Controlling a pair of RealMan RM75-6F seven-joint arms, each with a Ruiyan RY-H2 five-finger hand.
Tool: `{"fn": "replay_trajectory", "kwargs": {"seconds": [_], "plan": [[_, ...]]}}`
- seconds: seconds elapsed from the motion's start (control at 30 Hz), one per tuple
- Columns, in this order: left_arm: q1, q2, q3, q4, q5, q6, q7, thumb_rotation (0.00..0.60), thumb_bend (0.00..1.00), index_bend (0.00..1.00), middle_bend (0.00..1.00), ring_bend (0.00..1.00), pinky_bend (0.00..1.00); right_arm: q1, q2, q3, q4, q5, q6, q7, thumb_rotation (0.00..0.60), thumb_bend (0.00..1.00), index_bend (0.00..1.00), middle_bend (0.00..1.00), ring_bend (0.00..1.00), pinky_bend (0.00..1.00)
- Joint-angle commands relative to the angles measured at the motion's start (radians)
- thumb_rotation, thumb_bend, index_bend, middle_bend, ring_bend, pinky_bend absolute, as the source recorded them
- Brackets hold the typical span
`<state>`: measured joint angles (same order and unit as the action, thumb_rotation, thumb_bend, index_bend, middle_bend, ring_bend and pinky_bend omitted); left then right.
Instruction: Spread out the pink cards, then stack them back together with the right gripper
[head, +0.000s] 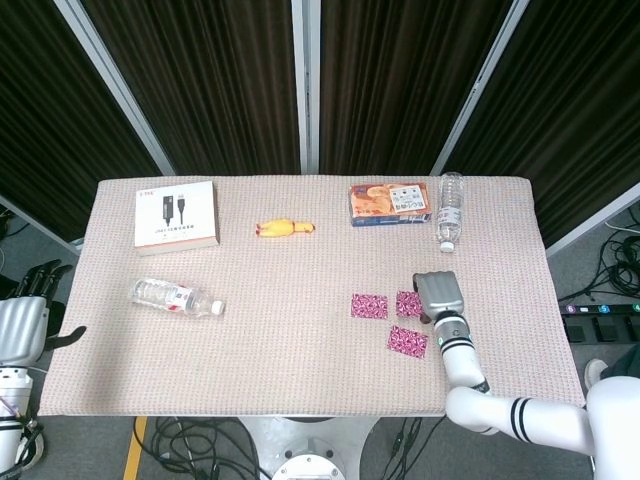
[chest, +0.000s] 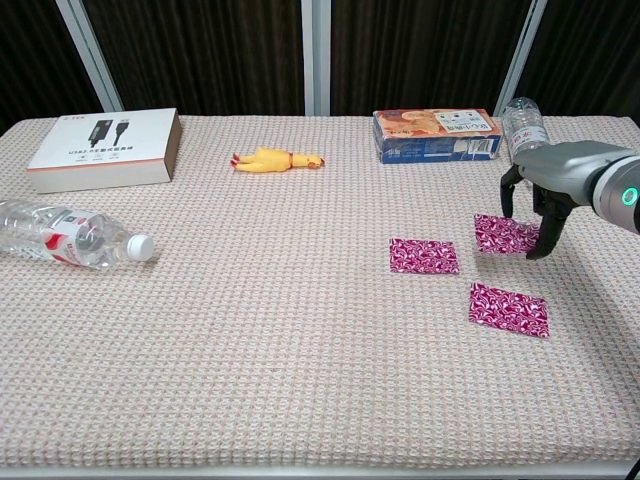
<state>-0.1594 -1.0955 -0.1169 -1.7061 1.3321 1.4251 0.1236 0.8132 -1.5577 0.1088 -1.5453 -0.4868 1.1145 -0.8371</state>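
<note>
Three pink patterned cards are at the right of the table. One card (chest: 424, 256) (head: 369, 305) lies flat, and a second card (chest: 509, 309) (head: 407, 341) lies flat nearer the front edge. The third card (chest: 503, 233) (head: 405, 302) is tilted and raised slightly off the cloth, pinched at its right end by my right hand (chest: 548, 192) (head: 438, 294). My left hand (head: 22, 322) hangs off the table's left edge with fingers spread, holding nothing.
A white box (chest: 105, 148) and a lying water bottle (chest: 65, 235) are at the left. A yellow rubber chicken (chest: 275, 159) lies at the back middle. A snack box (chest: 436, 134) and a second bottle (chest: 525, 125) sit behind my right hand.
</note>
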Motion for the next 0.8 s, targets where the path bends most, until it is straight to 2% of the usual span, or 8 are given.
{"fn": "replay_trajectory", "kwargs": {"seconds": [0.03, 0.23, 0.43, 0.8], "plan": [[0.001, 0.003, -0.002, 0.001, -0.003, 0.0, -0.005, 0.6, 0.06, 0.23, 0.23, 0.16, 0.38, -0.037, 0.012, -0.009, -0.089, -0.009, 0.11, -0.014, 0.6, 0.0, 0.45, 1.0, 1.0, 0.97], [0.005, 0.009, -0.008, 0.004, -0.013, 0.003, -0.02, 0.6, 0.06, 0.23, 0.23, 0.16, 0.38, -0.072, 0.003, -0.019, -0.177, -0.015, 0.216, -0.04, 0.6, 0.0, 0.45, 1.0, 1.0, 0.97], [0.01, 0.017, -0.014, 0.009, -0.021, 0.006, -0.041, 0.6, 0.06, 0.23, 0.23, 0.16, 0.38, -0.103, -0.027, -0.034, -0.203, -0.023, 0.274, -0.058, 0.6, 0.0, 0.45, 1.0, 1.0, 0.97], [0.011, 0.023, -0.015, 0.012, -0.02, 0.003, -0.058, 0.6, 0.06, 0.23, 0.23, 0.16, 0.38, -0.134, -0.07, -0.043, -0.168, -0.016, 0.253, -0.069, 0.6, 0.0, 0.45, 1.0, 1.0, 0.97]]}}
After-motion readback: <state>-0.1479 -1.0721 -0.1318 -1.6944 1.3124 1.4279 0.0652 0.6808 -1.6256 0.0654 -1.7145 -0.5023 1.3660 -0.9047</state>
